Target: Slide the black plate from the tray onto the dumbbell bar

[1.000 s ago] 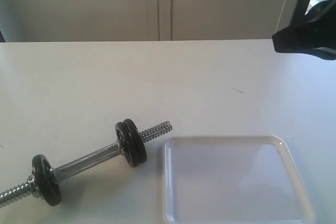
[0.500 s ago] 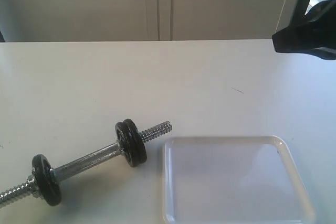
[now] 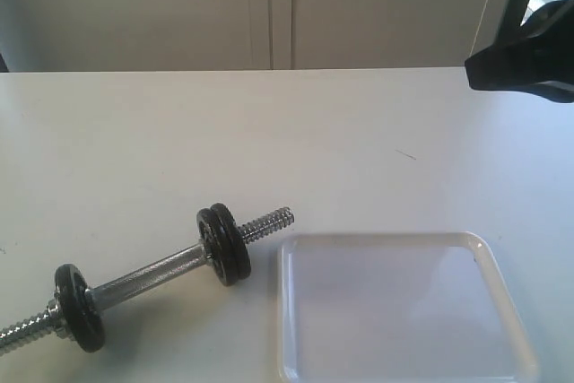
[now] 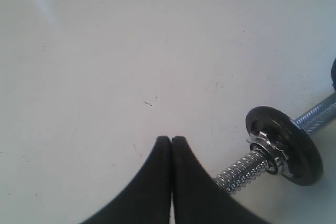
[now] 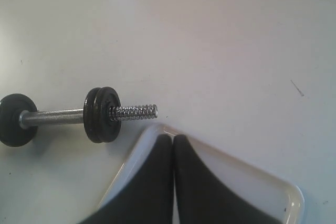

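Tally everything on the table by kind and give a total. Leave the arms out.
black plates: 3, all on the bar
dumbbell bar: 1
collar nut: 1 in view
tray: 1, nothing in it
Total: 6

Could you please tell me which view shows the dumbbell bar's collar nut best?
The left wrist view: the collar nut sits close and sharp against a black disc. The exterior view shows it small but plainly; the right wrist view does not show it.
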Controlling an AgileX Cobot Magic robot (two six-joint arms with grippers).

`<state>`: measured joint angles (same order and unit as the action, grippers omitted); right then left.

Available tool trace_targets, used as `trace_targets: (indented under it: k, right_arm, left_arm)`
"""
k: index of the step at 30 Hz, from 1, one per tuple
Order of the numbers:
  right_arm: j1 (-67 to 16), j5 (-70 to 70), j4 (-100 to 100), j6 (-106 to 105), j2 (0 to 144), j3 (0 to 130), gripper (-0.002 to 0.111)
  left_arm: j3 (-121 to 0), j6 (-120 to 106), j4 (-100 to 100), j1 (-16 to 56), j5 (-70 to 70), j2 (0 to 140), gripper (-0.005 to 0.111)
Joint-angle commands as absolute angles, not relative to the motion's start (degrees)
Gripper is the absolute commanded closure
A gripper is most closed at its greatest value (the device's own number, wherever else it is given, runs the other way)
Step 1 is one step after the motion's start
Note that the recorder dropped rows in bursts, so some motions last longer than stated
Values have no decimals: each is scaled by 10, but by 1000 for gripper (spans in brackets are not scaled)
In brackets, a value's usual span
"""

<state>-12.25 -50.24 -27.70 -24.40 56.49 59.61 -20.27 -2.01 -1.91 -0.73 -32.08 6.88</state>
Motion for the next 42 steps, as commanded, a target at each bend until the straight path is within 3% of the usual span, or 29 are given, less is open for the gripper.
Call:
trace_targets:
  k: [1, 8, 22, 42]
  right_arm:
    - [-120, -498, -273, -241, 561, 593, 108]
    - [-120, -497, -273, -241, 561, 593, 108]
    - [-120, -497, -273, -246, 561, 593, 108]
    - [-120, -496, -273, -246, 561, 593, 108]
  left_arm:
    - [-200, -15, -23, -9, -317, 55, 107]
    - [-182, -15, -23, -10, -294, 0, 107]
    - [0, 4, -79, -10, -165, 0, 107]
    - [0, 0, -130, -2, -120, 0, 107]
